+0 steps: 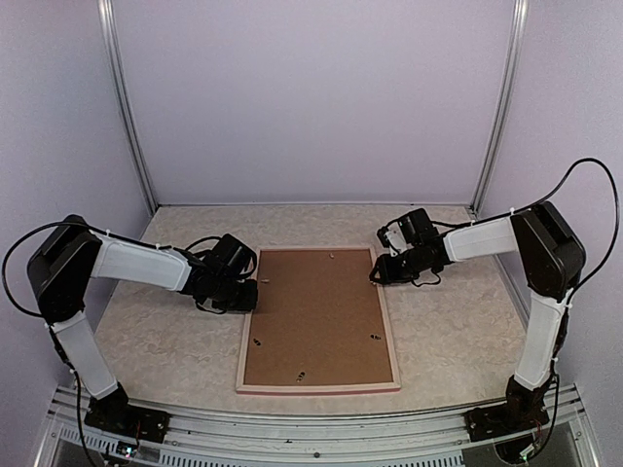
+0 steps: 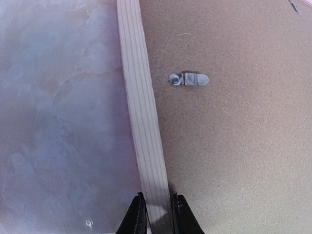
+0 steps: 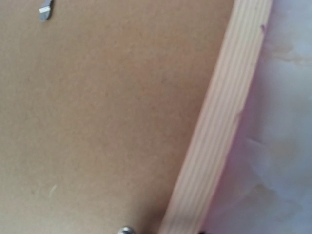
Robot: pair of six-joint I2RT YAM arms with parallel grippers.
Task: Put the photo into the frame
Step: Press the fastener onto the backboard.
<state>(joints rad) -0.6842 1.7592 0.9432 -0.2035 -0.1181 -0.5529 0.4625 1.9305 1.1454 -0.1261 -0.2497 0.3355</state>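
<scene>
1. Pale wood faces up: the frame (image 1: 317, 386) lies face-down in the middle of the table (image 1: 448, 331), its short lower rail close to the near edge, so its back is open to me for loading
2. The brown backing board (image 1: 316, 311) sits inside the rails and fills the opening; the photo is not in view, and I cannot tell whether it lies under the board
3. My left gripper (image 2: 157, 214) is clamped on the frame's left rail, one finger on the side toward the table's left edge, the other on the board side; I judge this grip is there to pin the frame against sliding
4. A metal turn clip (image 2: 188, 79) lies on the board just inside that rail, its tab turned away from the wood, which I read as unlatched
5. My right gripper (image 1: 380, 272) is at the right rail, nearer the table's far edge; its wrist view shows rail, board and a second clip (image 3: 126, 230), but almost nothing of the fingers, so I cannot tell whether they stand apart or together
</scene>
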